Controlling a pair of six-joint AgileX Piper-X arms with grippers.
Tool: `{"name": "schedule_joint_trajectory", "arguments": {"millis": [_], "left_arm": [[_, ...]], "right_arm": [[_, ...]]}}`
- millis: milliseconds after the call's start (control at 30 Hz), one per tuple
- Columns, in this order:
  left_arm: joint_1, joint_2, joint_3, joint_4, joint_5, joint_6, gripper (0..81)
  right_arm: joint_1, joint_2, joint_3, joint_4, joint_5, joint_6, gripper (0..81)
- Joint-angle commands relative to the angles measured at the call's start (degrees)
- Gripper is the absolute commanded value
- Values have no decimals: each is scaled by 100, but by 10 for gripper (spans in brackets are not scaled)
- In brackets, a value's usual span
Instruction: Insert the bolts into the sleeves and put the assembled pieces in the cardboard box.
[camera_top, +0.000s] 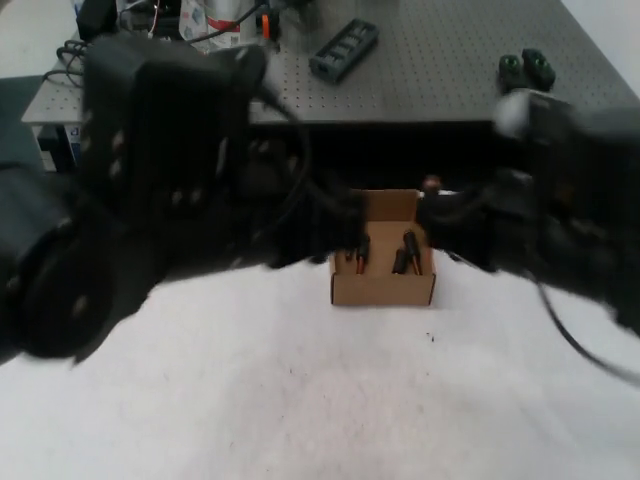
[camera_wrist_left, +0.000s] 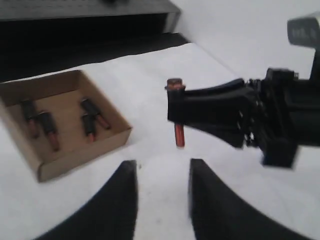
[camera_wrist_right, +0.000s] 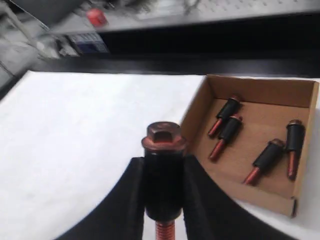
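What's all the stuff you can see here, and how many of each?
cardboard box: 1, brown, open-topped, on the white cloth
boxed pieces: 4, copper bolts in black sleeves, lying inside the cardboard box
held piece: 1, copper bolt in a black sleeve, upright, above the cloth, outside the box
white cloth: 1, white, covering the near bench
perforated bench: 1, dark grey, behind the cloth
tray: 1, dark grey, on the perforated bench
green things: 2, green, on the perforated bench
left gripper: 1, black, open, above the cloth
right gripper: 1, black, shut on the held piece
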Motion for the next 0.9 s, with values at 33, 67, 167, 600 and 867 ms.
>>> {"name": "schedule_joint_trajectory", "arguments": {"millis": [33,67,167,600,867], "left_arm": [[81,-443,409,67,-282,100,67],[109,-637,615,67,-283,100,17],[128,-1283,1221,67,-283,77,4],[128,-4179,2537,1622,-1491,-459,6],[128,-5482,2897,3053,-2135,-1010,6]], "right_arm": [[-31,2034,-1930,799,870,-681,15],[-31,2333,-2222,911,874,-700,15],[-31,3326,-3208,1448,980,-697,15],[-31,4783,-4782,2624,1245,-661,200],[-43,4646,-4769,2952,1199,-417,377]]}}
